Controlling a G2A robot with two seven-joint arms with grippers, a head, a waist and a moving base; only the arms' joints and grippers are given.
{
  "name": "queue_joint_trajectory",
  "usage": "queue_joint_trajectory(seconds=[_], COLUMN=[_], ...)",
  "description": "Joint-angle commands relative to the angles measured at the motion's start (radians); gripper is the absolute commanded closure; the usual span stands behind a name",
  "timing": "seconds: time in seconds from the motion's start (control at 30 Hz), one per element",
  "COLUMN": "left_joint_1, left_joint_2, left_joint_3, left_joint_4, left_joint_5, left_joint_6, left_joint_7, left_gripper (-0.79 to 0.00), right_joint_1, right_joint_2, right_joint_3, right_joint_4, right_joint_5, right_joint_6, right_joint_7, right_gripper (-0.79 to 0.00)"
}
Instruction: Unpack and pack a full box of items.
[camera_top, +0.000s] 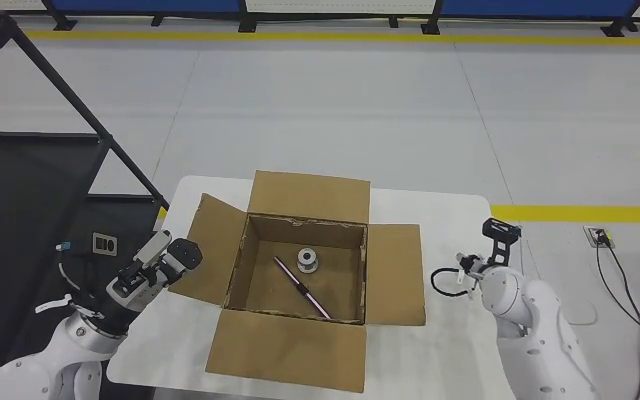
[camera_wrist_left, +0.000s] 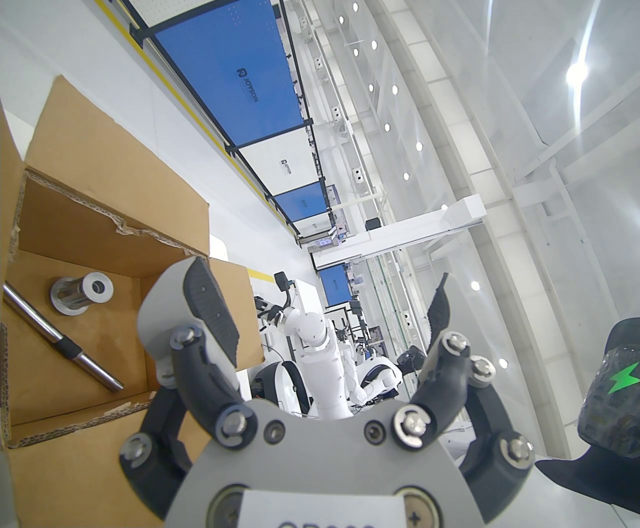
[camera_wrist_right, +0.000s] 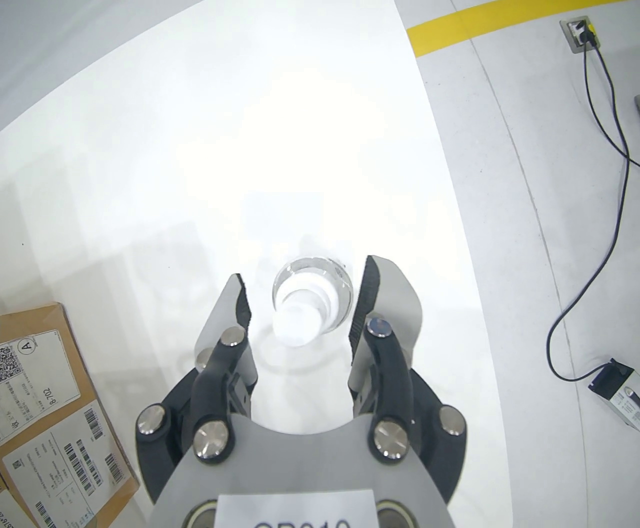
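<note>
Table: the white table (camera_top: 455, 215) carries the cardboard box (camera_top: 308, 195) at its middle, with all four flaps folded outward.
Around: a black screen (camera_top: 40, 230) stands off the table's left side. A yellow floor line (camera_top: 570, 212) runs past its right side. On the floor there, a black cable (camera_wrist_right: 607, 125) leads from a floor socket (camera_wrist_right: 582, 31) to a small adapter (camera_wrist_right: 617, 390).
In the way: the left flap (camera_top: 205, 260) lies between the left gripper (camera_top: 188, 256) and the box opening. The labelled right flap (camera_wrist_right: 50, 400) lies between the opening and the right gripper (camera_top: 462, 270).
Left gripper: released, its fingers (camera_wrist_left: 210, 300) splayed wide with nothing between them. It sits just beside the left flap and is tilted up toward the hall.
Right gripper: released, pointing down over bare table to the right of the box, with a finger on either side of the bottle (camera_wrist_right: 312, 295).
Bottle: clear plastic with a white screw cap, standing upright on the table, apart from the box.
Box contents: a slim metal rod (camera_top: 302, 287) lies diagonally on the box floor, with a darker band partway along it. A short metal cylinder (camera_top: 307, 260) stands near the rod's far end, bored face up.
Hard to tell: one finger pad is clearly apart from the bottle, but I cannot tell whether the other touches it. The bottle's lower body is hidden beneath its own shoulder. From above, the box's near inner wall is hidden.
</note>
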Motion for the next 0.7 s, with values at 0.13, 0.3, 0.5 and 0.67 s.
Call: queue_joint_trajectory(seconds=[0.13,0.3,0.5,0.67], left_joint_1=[0.0,0.0,0.0,0.008], left_joint_2=[0.0,0.0,0.0,0.0], left_joint_3=[0.0,0.0,0.0,-0.001], left_joint_4=[0.0,0.0,0.0,0.003], left_joint_5=[0.0,0.0,0.0,0.001], left_joint_6=[0.0,0.0,0.0,0.001], left_joint_7=[0.0,0.0,0.0,0.033], left_gripper=[-0.785,-0.785,-0.785,-0.785], right_joint_1=[-0.03,-0.087,-0.117,-0.094], right_joint_2=[0.004,0.002,-0.006,-0.017], right_joint_3=[0.022,0.009,-0.109,-0.252], right_joint_4=[-0.121,-0.319,-0.533,-0.609], right_joint_5=[-0.025,-0.05,-0.12,-0.103], right_joint_6=[0.024,0.045,0.03,-0.058], right_joint_7=[-0.003,-0.049,-0.067,-0.063], right_gripper=[-0.785,-0.785,-0.785,-0.785])
